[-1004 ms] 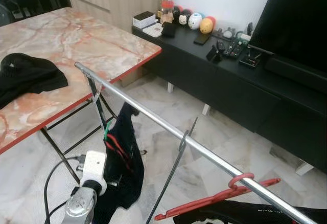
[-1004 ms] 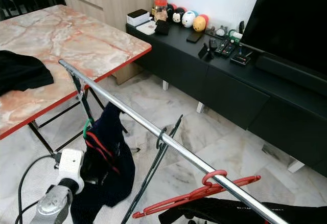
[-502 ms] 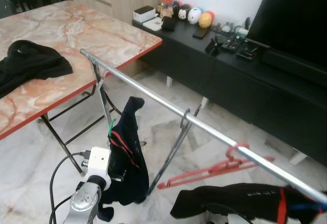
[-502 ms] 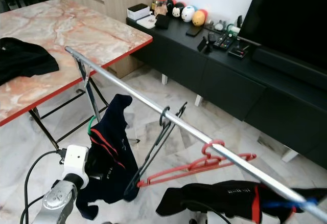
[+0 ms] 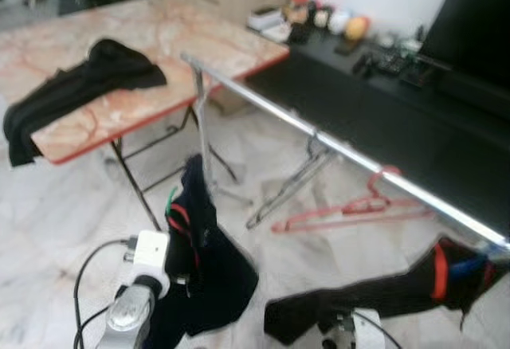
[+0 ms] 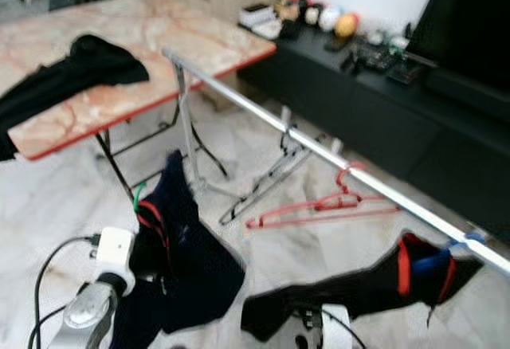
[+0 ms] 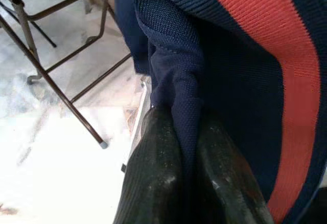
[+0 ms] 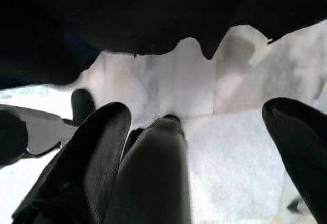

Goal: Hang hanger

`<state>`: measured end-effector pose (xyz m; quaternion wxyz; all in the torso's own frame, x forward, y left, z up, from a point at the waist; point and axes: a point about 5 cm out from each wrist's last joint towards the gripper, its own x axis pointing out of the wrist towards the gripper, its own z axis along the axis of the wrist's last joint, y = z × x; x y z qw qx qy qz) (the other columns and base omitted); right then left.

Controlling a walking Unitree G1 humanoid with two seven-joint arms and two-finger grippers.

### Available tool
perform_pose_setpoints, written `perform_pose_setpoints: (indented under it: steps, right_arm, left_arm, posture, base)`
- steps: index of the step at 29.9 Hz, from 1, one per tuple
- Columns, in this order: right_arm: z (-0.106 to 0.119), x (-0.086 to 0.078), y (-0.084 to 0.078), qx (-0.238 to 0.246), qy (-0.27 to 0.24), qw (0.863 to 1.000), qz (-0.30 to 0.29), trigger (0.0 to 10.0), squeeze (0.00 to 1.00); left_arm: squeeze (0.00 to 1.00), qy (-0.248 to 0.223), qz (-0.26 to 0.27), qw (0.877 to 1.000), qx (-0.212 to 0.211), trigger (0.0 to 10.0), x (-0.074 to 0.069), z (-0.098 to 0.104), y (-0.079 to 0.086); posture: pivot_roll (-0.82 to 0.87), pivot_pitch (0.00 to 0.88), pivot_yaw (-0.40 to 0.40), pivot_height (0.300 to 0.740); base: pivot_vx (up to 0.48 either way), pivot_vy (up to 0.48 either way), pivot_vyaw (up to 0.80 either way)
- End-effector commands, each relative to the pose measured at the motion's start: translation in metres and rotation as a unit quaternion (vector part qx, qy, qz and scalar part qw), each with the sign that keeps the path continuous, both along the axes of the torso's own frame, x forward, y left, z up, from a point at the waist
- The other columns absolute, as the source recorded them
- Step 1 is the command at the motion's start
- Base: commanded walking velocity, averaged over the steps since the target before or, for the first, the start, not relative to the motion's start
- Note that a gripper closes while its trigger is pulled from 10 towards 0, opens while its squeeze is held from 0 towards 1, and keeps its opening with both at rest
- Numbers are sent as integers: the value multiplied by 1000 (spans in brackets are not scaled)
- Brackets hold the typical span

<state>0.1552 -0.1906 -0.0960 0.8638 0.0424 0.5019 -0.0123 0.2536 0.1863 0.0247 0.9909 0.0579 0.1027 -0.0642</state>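
Left gripper (image 7: 186,147): jaws pinched tight on the navy shirt (image 5: 209,265), which hangs low at the robot's left with a green hanger (image 5: 171,200) hook showing at its top. Right gripper (image 8: 194,147): jaws spread wide, holding nothing, under a black garment (image 5: 374,297). The rail (image 5: 335,146) lies up and ahead of the left jaws, its long axis running from far left to near right. The left arm is nearer. A red hanger (image 5: 351,209) already hangs on the rail.
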Motion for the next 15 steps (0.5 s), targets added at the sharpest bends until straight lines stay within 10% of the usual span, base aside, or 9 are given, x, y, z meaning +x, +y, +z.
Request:
perform_pose_setpoints:
  steps: [1,15]
  right_arm:
    - [-1,-3,-5,-4,4,1000,-10,10000,0]
    - [0,-2,-6,-8,2,1000,-11,10000,0]
  left_arm:
    - [0,-17,-2,1000,-1,10000,3,4,-2]
    - [0,5,25,1000,1,10000,2,-6,2]
  posture:
    - [28,0,-49,740]
    - [19,0,-50,740]
  base:
    - [-330,0,0]
    - [-160,0,0]
